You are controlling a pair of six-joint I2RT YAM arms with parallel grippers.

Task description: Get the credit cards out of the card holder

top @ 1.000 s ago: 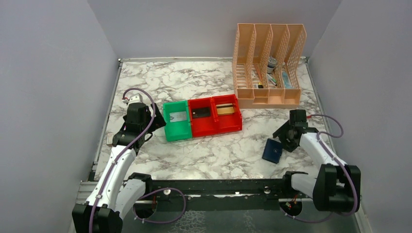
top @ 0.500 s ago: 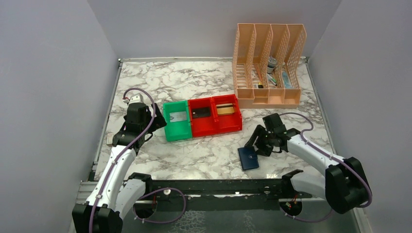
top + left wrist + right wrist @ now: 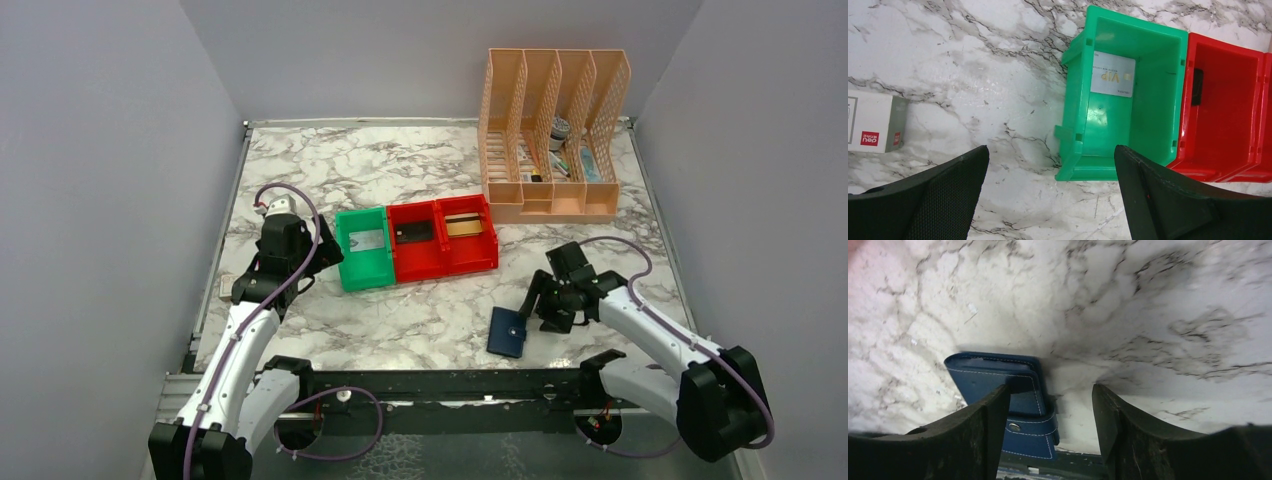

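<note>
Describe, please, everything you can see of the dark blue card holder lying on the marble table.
The small dark navy, leather-like card holder is folded shut, with pale stitching along its edges and a strap closed by a metal snap. It lies flat on the white marble table near its front edge. The open right gripper straddles one corner; contact cannot be confirmed.
</note>
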